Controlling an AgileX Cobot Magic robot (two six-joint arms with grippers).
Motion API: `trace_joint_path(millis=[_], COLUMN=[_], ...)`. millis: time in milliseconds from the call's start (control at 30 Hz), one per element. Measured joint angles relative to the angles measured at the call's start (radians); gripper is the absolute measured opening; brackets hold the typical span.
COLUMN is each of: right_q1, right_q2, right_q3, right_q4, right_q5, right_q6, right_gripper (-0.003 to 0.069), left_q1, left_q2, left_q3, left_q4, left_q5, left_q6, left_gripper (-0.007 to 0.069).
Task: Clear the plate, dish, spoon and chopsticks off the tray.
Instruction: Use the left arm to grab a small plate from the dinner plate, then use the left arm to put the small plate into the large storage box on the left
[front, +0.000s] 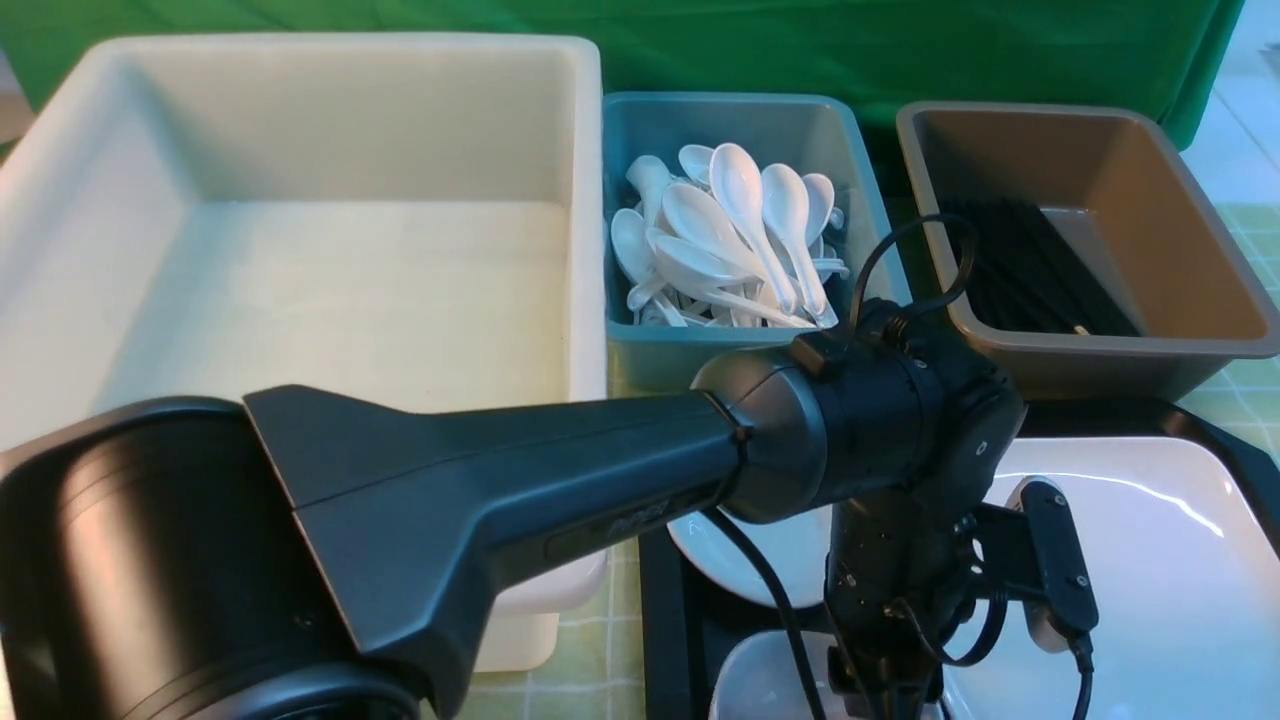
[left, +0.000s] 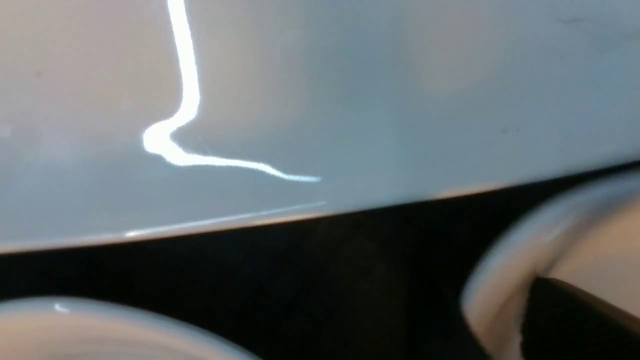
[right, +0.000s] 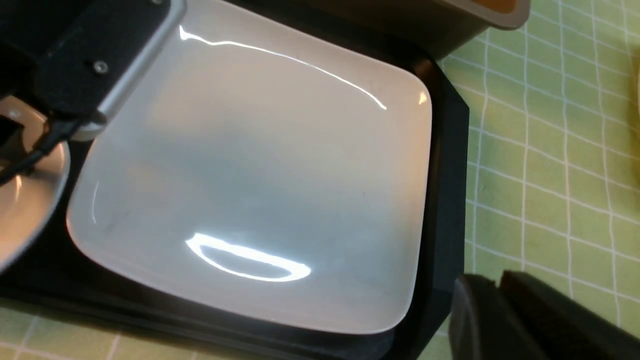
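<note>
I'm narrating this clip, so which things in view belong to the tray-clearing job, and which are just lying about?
Part of the job:
- large square white plate
- small white dishes
- black tray
- left gripper, at a dish

Just there:
- green checked tablecloth
- green cloth backdrop

The bins might be destinations; I can't tell.

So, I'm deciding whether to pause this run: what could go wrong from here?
The black left gripper, low at the deep white dish's rim, might slip or tip it. That dish sits close beside the large glossy white plate, so lifting could knock them together.
</note>
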Motion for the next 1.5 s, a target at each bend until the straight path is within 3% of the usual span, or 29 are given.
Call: trace_joint_path(millis=[100, 433, 733, 900, 967, 1133, 1300, 1433, 1500], right_q1=[0.0, 0.0, 0.0, 0.0, 0.0, 0.0, 0.0, 0.0, 0.0], right_q2=[0.0, 0.0, 0.0, 0.0, 0.0, 0.0, 0.0, 0.0, 0.0], right_q3=[0.0, 0.0, 0.0, 0.0, 0.0, 0.0, 0.0, 0.0, 0.0], right_q4=[0.0, 0.0, 0.0, 0.0, 0.0, 0.0, 0.001, 0.001, 0.001], right_q5=[0.0, 0.0, 0.0, 0.0, 0.0, -0.008, -0.029, -0.042, -0.045], right_q6=[0.002, 0.015, 0.018, 0.018, 0.018, 0.018, 0.023, 0.044, 0.047], right_gripper=[0.0054, 0.0069, 0.0078, 0.0084, 0.0085, 0.0092, 0.0094, 0.0094, 0.0095], left_q1=[0.005, 0.006, 0.016, 0.117, 0.202, 0.553, 0.911, 1.06, 1.086], left_q2=[-0.012, -0.093, -0.316, -0.506, -0.586, -0.735, -0.774, -0.761, -0.743], left_q3=[-0.01, -0.014, -0.008, -0.008, -0.008, -0.001, 0.121, 0.308, 0.379], left_q4=[0.002, 0.004, 0.017, 0.02, 0.012, -0.032, -0.198, -0.325, -0.357], left_q5=[0.01, 0.055, 0.046, -0.03, -0.04, 0.011, 0.084, 0.05, 0.005], left_q6=[-0.005, -0.065, -0.354, -0.507, -0.55, -0.614, -0.605, -0.559, -0.538], left_gripper=[0.0108, 0.0041, 0.001, 0.001, 0.001, 0.001, 0.001, 0.001, 0.001])
